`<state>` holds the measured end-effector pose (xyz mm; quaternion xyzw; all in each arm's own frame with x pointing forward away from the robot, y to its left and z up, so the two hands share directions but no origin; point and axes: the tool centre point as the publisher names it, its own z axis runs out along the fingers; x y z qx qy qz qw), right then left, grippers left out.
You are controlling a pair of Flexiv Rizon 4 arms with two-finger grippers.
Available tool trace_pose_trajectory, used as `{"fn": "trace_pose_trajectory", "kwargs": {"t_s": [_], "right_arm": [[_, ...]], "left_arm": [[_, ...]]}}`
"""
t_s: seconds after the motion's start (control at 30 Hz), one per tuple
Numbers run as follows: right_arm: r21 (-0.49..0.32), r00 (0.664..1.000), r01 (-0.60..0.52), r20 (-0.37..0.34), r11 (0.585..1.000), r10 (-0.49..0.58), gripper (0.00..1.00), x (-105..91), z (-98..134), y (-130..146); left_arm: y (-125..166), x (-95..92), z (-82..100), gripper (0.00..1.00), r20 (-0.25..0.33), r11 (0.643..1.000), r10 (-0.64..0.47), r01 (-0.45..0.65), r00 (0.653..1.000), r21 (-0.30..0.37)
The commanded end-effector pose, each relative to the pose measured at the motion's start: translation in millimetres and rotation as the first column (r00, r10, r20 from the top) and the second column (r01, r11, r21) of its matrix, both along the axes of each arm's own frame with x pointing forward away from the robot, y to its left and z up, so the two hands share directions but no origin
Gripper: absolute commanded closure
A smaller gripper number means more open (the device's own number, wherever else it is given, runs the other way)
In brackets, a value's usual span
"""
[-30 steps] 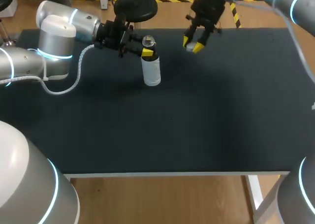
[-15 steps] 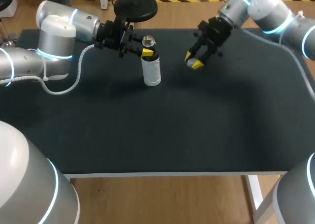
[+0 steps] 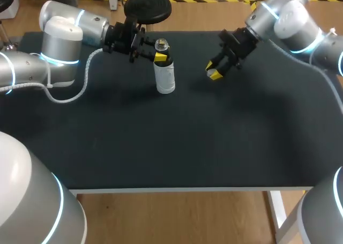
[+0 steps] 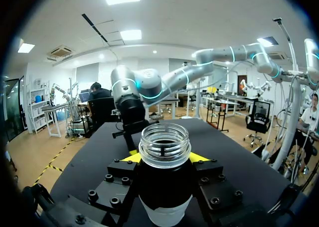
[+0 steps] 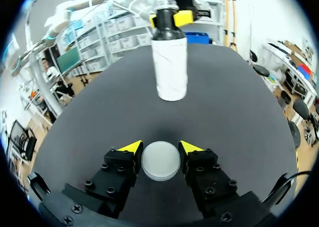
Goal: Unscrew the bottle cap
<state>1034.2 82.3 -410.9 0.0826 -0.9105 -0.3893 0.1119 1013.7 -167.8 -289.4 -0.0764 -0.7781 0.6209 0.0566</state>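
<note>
Upright on the dark tabletop [image 3: 187, 142], upper middle of the head view: a bottle [image 3: 164, 75] with a white-wrapped body, a dark shoulder and a clear threaded neck, mouth open to the air. From the upper left of that view, the left gripper [image 3: 159, 57], level with the top of the bottle, fingers clamped on the dark shoulder from two sides, a yellow tip showing against it. The same grasp up close in the left wrist view: bottle [image 4: 164, 187] held between the black fingers, the open glass mouth standing above them, yellow tips just past it on either side.

In the upper right of the head view, well apart from the bottle, the right gripper [image 3: 213, 72], low over the tabletop and tilted down toward the left. Fingers pressed on a round whitish cap [image 5: 160, 160] from both sides, plain in the right wrist view, its flat face toward the camera and a yellow tip at each edge. Ahead of those fingers in that view, across bare tabletop, the bottle [image 5: 170, 62] upright with the other arm's yellow tips at its neck. In the head view, the cap small but visible between the yellow tips.
</note>
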Motion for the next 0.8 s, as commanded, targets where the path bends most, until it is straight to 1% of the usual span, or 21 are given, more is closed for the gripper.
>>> {"fn": "trace_pose_trajectory", "kwargs": {"t_s": [0.03,0.07,0.33,0.37,0.4,0.43,0.47,0.8], "right_arm": [[0.004,0.998,0.062,0.031,0.998,-0.062,1.00,-4.0,-8.2,-3.2],[-0.006,0.997,0.065,0.028,0.998,-0.065,1.00,-4.1,-9.5,-3.3],[-0.011,0.997,0.069,0.045,0.998,-0.069,1.00,-4.1,-11.2,-3.3],[-0.011,0.997,0.068,0.044,0.998,-0.068,0.68,-4.2,-11.3,-3.3],[-0.011,0.997,0.067,0.043,0.998,-0.066,0.51,-4.2,-11.4,-3.3],[-0.011,0.997,0.067,0.041,0.998,-0.066,0.11,-4.1,-11.6,-3.3],[-0.010,0.997,0.069,0.037,0.998,-0.068,0.00,-4.1,-11.9,-3.4],[0.013,0.994,0.097,0.040,0.995,-0.098,0.00,-3.6,-10.8,-7.4]], "left_arm": [[0.1,1.2,-0.8,1.00,-0.001,1.000,-0.003,0.003,1.000,0.000],[0.1,1.2,-0.8,1.00,-0.001,1.000,-0.003,0.003,1.000,0.000],[0.1,1.2,-0.8,1.00,-0.001,1.000,-0.003,0.003,1.000,0.000],[0.1,1.2,-0.8,1.00,-0.001,1.000,-0.003,0.003,1.000,0.000],[0.1,1.2,-0.8,1.00,-0.001,1.000,-0.003,0.003,1.000,0.000],[0.1,1.2,-0.8,1.00,-0.001,1.000,-0.003,0.003,1.000,0.000],[0.1,1.2,-0.8,1.00,-0.001,1.000,-0.003,0.003,1.000,0.000],[0.1,1.2,-0.8,1.00,-0.001,1.000,-0.003,0.003,1.000,0.000]]}}
